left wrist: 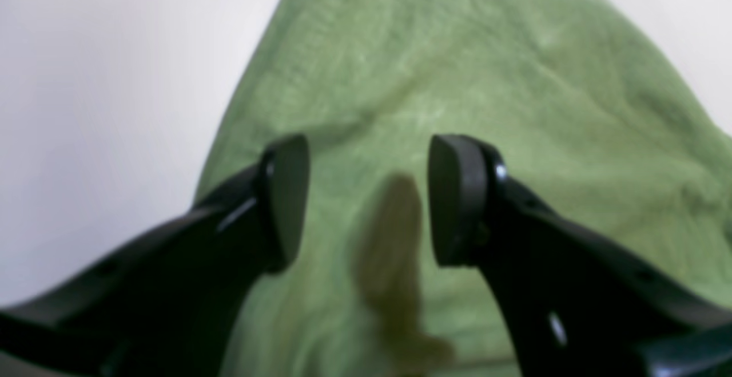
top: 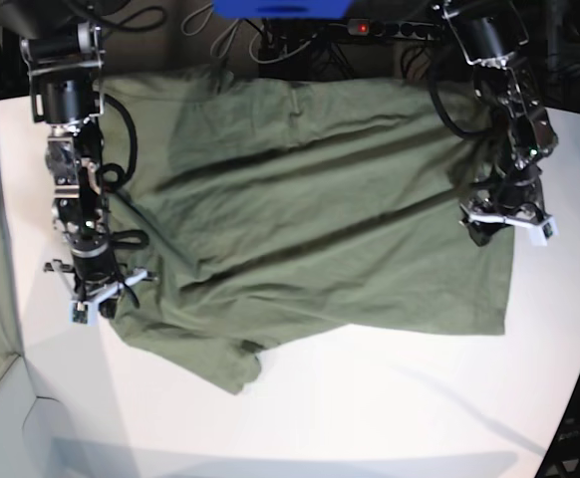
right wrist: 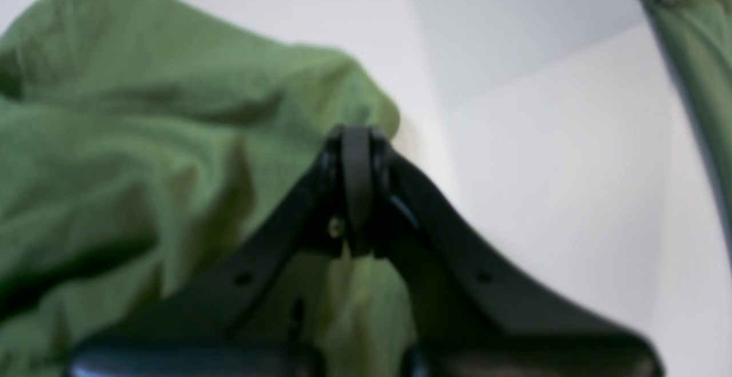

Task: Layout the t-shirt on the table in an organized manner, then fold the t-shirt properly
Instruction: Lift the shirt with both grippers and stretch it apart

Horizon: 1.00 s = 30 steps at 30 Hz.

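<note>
The left gripper [left wrist: 366,199] is hovering parted over the t-shirt [top: 320,219]; the right gripper [right wrist: 357,188] is sitting closed at its edge, risking dragging wrinkles across the table [top: 370,418].

Both wrist pictures are soft and blurry; nothing in them looks sharp. The black fingers [left wrist: 286,199] up close are fuzzy at the edges. The light is bright and even, and the table [right wrist: 543,165] looks almost washed-out white. The base picture is sharper but darker, with a very dark strip along the top. Long dark shadows run across the t-shirt [top: 310,199]. A faint grey shadow sits at the lower left.
</note>
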{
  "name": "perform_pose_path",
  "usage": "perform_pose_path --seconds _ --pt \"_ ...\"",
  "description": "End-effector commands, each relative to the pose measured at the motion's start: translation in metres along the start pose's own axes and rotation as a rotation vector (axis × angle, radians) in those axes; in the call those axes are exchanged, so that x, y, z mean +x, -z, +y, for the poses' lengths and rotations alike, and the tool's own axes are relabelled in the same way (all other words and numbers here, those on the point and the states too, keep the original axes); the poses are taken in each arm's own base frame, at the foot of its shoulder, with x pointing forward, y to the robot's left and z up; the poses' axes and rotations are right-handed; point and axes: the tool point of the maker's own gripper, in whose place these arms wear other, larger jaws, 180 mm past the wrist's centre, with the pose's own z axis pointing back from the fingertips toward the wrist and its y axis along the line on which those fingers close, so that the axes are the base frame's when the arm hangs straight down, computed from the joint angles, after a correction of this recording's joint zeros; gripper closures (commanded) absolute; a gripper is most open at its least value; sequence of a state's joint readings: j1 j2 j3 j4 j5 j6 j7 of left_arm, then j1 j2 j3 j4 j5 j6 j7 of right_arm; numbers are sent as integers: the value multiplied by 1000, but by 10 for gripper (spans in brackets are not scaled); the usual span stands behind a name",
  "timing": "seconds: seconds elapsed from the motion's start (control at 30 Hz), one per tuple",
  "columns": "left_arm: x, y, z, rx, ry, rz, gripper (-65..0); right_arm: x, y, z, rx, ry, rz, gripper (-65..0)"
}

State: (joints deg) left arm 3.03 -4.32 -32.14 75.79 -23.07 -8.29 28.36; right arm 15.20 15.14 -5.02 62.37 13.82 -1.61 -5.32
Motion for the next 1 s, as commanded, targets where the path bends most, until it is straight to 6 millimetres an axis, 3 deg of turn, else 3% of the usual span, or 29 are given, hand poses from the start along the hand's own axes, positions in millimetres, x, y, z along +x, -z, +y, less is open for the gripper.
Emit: perform_pose_path --seconds 0.0,0.17,0.27,0.43,0.53,0.63,0.73,0.83,0.97 --pt "-13 -11 14 30 9 37 -329 32 4 -4 -9 -3 -86 0" --pt "-35 -41 32 44 11 67 -329 40 9 15 12 30 -99 0" --pt "-38 -59 34 35 15 62 -329 36 9 26 28 45 -94 0" --pt "-35 -69 28 14 18 49 -329 34 8 55 64 93 -90 0" --pt "-36 -75 28 15 25 49 -329 41 9 82 115 90 -99 0" --pt "-25 -79 23 4 38 19 -329 36 15 102 158 54 -69 0" --pt "-2 -81 12 -19 56 -40 -329 32 31 125 193 19 -20 0" --pt "34 -76 -11 -68 64 -133 -329 34 50 125 184 -17 20 0" --pt "64 -66 -31 -106 51 -204 -329 39 65 124 175 -52 45 0"
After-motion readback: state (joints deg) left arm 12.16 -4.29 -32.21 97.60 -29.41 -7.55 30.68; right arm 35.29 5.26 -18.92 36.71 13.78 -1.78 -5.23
